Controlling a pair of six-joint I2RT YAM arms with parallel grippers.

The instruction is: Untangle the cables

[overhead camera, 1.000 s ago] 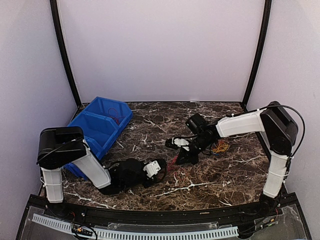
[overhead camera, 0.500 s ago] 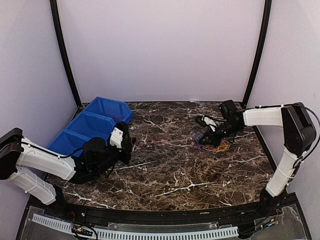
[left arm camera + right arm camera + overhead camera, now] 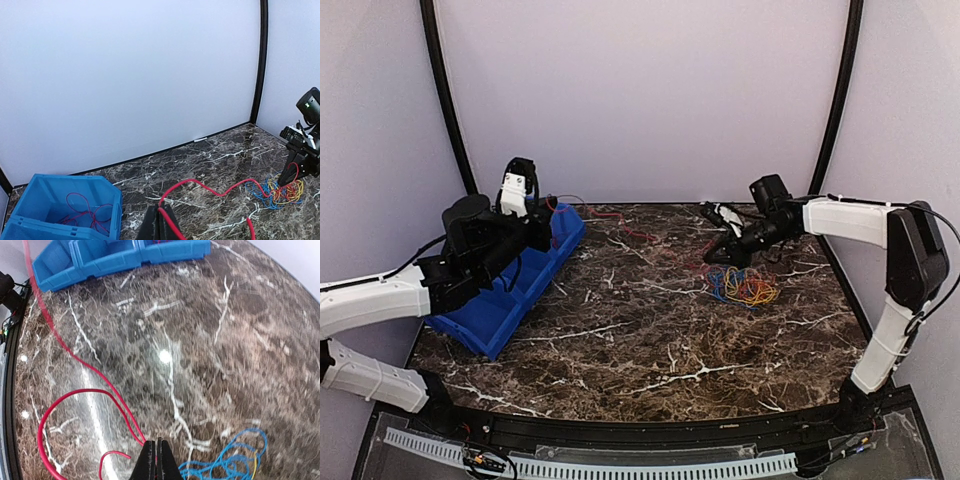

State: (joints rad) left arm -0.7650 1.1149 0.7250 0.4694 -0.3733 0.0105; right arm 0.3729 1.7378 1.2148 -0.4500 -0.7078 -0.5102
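Observation:
A red cable (image 3: 620,222) runs slack across the far table between my two grippers. My left gripper (image 3: 546,207) is raised over the far end of the blue bin (image 3: 510,300) and is shut on the red cable (image 3: 200,181); its fingers (image 3: 150,227) pinch it at the frame's bottom. My right gripper (image 3: 710,257) is low beside a tangle of blue, yellow-orange and red cables (image 3: 745,288). In the right wrist view its fingers (image 3: 150,460) are shut on the red cable (image 3: 75,391), with blue cable (image 3: 235,460) beside them. The tangle also shows in the left wrist view (image 3: 282,191).
The blue bin has several compartments; the far one holds another thin red cable (image 3: 82,209). The bin also shows in the right wrist view (image 3: 115,255). White walls with black corner posts close in the marble table (image 3: 650,350).
My left gripper rose from the table's middle and swung back-left over the bin, drawing the red cable out. My right gripper moved back right to the tangle's far side.

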